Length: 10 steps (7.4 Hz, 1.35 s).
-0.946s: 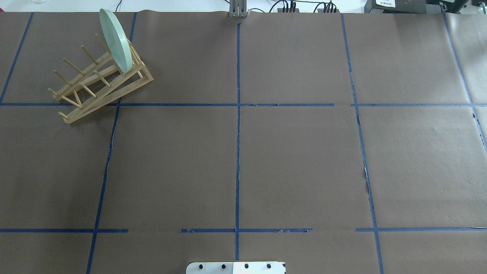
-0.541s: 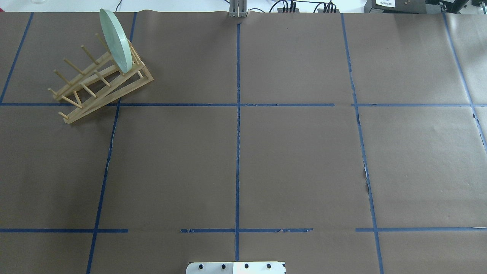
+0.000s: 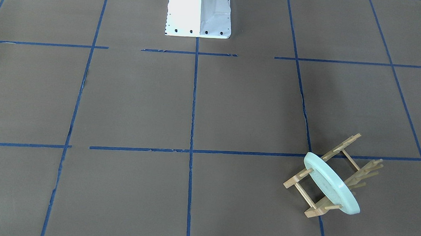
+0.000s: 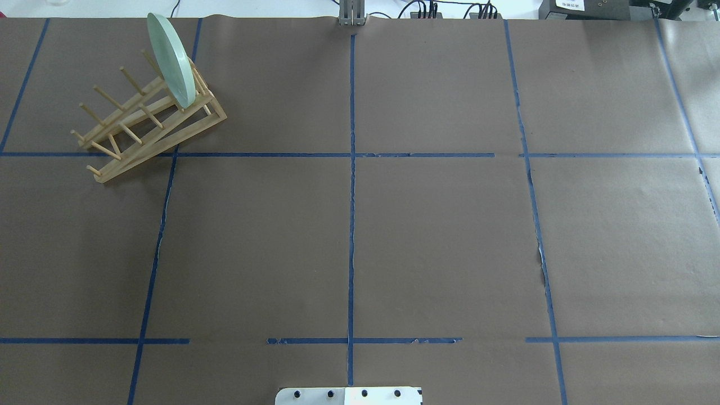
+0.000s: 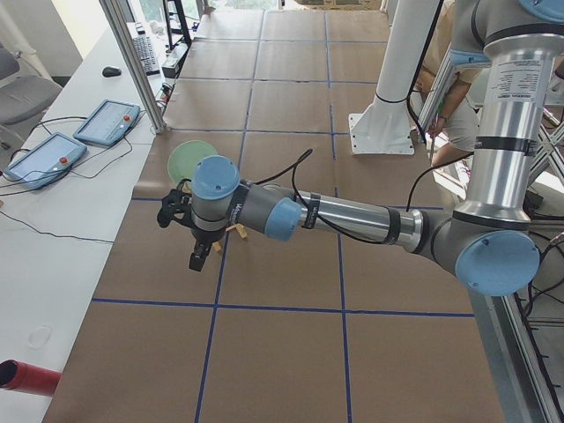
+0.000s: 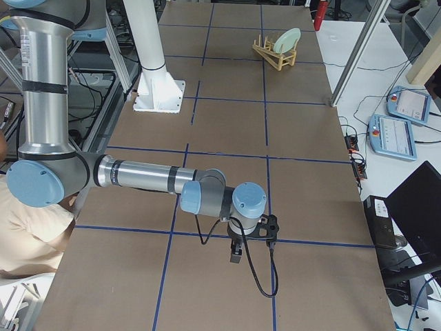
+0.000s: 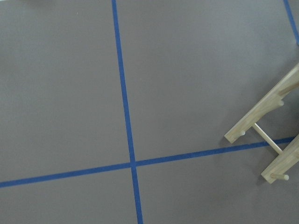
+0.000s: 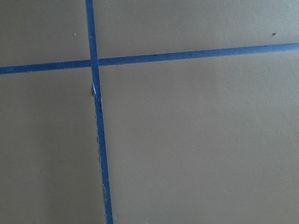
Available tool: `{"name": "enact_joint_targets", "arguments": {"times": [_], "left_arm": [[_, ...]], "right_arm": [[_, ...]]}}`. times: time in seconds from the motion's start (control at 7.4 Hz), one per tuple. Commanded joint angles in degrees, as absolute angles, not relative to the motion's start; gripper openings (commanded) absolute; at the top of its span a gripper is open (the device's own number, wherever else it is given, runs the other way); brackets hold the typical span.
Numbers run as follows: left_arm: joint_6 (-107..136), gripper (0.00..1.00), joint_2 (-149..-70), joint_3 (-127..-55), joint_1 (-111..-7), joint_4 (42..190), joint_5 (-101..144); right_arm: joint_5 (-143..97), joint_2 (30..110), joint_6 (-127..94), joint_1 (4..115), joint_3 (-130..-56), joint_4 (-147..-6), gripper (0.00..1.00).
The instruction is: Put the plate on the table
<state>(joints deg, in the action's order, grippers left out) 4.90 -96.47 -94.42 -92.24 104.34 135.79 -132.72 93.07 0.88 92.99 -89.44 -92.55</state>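
The pale mint-green plate (image 4: 170,60) stands on edge in the far end slot of the wooden peg rack (image 4: 140,121), at the far left of the brown table (image 4: 439,236). It also shows in the front-facing view (image 3: 330,185), the left side view (image 5: 189,159) and the right side view (image 6: 288,39). My left gripper (image 5: 198,260) hangs above the table, short of the rack; I cannot tell if it is open. My right gripper (image 6: 236,255) hangs above the table far from the rack; I cannot tell its state. The left wrist view shows only the rack's end (image 7: 266,112).
The white robot base (image 4: 349,395) sits at the table's near edge. Cables and boxes (image 4: 450,10) line the far edge. Blue tape lines (image 4: 351,225) mark the table into squares. Tablets (image 5: 70,145) lie on a white side table.
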Motion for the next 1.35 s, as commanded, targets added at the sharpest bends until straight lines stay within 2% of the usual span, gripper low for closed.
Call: {"name": "enact_joint_targets", "arguments": {"times": [0.0,0.27,0.68,0.81,1.22], "left_arm": [[21.55,1.0,-100.09,-93.16,-93.78,111.33,132.19],[43.06,1.0,-103.25,-90.72,-92.56,125.8,132.1],[57.27,1.0,-112.56,-89.48,-84.84,127.35,132.88],[70.27,1.0,-113.54,-88.95,-82.99,131.44,133.24],[95.55,1.0,-116.36,-79.48,-75.35,156.39,126.26]], "right_arm": [[-132.71,93.08,0.88,92.99,-89.39,-92.55,1.0],[-132.71,93.08,0.88,92.99,-89.47,-92.55,1.0],[-132.71,93.08,0.88,92.99,-89.47,-92.55,1.0],[-132.71,93.08,0.88,92.99,-89.39,-92.55,1.0],[-132.71,93.08,0.88,92.99,-89.39,-92.55,1.0]]}}
